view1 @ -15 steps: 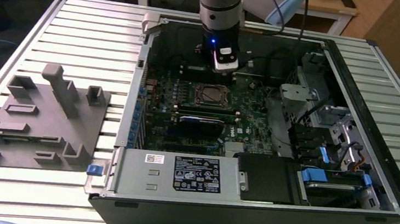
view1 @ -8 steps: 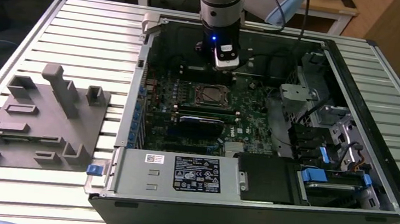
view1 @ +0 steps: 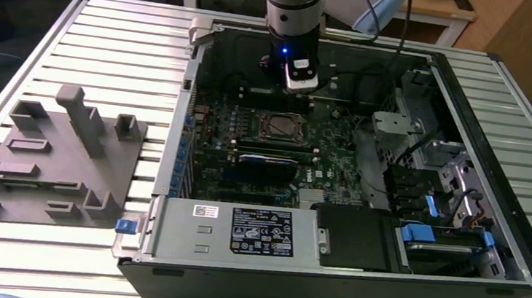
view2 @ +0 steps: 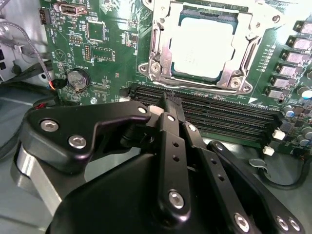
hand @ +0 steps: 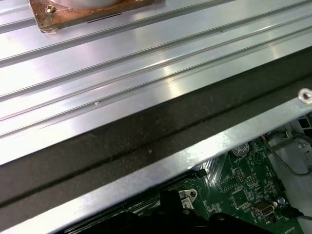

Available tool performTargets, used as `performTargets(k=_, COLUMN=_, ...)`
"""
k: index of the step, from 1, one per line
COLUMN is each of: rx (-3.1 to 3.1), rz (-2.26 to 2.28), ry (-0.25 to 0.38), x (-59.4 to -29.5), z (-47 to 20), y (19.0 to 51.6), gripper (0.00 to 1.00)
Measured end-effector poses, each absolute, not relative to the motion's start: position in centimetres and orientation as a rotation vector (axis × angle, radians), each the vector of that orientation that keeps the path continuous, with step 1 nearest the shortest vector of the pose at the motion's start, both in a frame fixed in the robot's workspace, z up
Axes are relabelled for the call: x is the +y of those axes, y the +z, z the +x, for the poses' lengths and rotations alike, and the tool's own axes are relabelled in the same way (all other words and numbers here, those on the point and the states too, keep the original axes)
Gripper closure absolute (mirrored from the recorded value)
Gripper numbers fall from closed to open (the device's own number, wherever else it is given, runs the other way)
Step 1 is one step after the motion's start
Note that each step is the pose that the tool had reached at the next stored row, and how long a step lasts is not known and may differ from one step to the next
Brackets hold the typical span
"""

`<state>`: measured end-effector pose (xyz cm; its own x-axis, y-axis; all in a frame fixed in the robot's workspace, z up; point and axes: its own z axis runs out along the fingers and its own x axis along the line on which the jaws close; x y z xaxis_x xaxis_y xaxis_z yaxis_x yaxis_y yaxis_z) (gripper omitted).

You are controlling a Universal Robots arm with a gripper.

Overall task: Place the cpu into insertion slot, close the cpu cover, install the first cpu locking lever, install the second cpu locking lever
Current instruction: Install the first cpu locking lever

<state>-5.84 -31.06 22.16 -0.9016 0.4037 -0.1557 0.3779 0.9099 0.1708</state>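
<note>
Already the dull square cpu (view2: 202, 48) lies under its silvery cpu cover (view2: 161, 53); black jaws pressed together.

Arm (view1: 293, 5): round silver-grey tube, ringed by dark bands, ending in a black wrist block that carried one small blue light. A pale blue-grey joint cover sat behind it. A black cable (view1: 406, 20) ran alongside the tube. A white-and-black module was fixed under the wrist block.

Gripper (view2: 170, 100): matte black linkage of flat bars and rounded housings (second wrist view), fastened with silver socket-head screws and studded with small round holes along the central bar. A bright metal collar showed at its base.
</note>
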Motion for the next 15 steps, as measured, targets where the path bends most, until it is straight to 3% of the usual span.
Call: performTargets(k=15, rx=2.966, rz=0.619, ry=0.178, x=-31.06, z=-5.83, y=22.13, gripper=0.89)
